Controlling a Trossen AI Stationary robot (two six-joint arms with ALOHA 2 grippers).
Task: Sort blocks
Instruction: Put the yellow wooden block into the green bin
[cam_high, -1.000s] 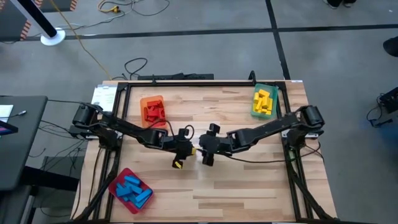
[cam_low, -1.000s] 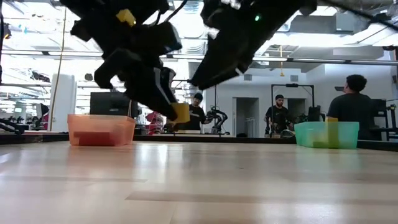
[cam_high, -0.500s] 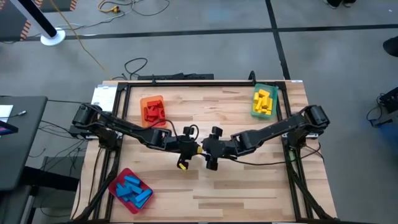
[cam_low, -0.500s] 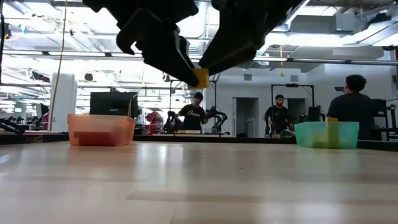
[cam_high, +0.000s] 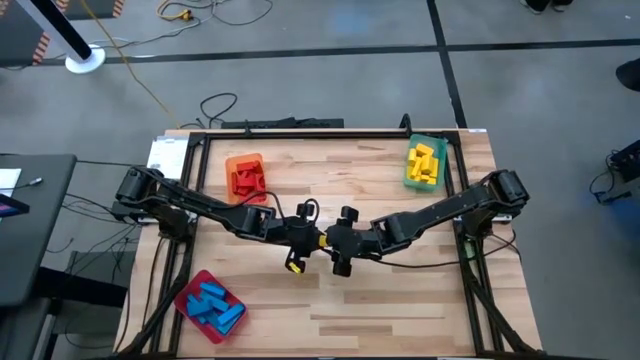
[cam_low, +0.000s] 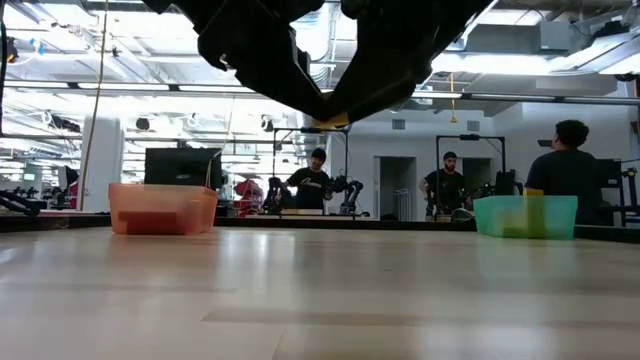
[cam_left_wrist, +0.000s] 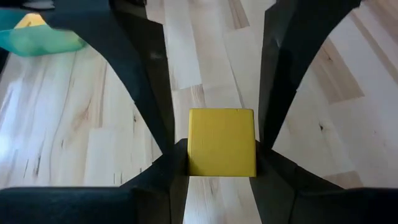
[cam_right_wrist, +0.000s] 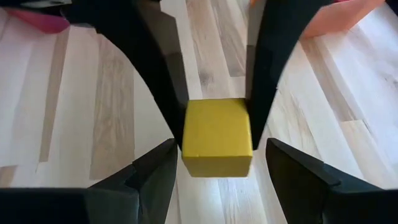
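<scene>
Gripping a yellow block (cam_left_wrist: 221, 142) between my left gripper's (cam_high: 313, 240) fingers, I hold it in the air above the middle of the table (cam_high: 400, 290), well off the wood. My right gripper (cam_high: 329, 241) faces it from the other side, its fingers (cam_right_wrist: 152, 180) spread wide on either side of the block's near end without pressing it. Other yellow blocks lie in the green tray (cam_high: 410, 176) at the far right corner, red ones in the orange tray (cam_high: 232, 161), blue ones in the red tray (cam_high: 190, 291).

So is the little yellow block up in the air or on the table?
In the air: the small yellow block hangs above the wooden table, pinched by the left gripper.
</scene>
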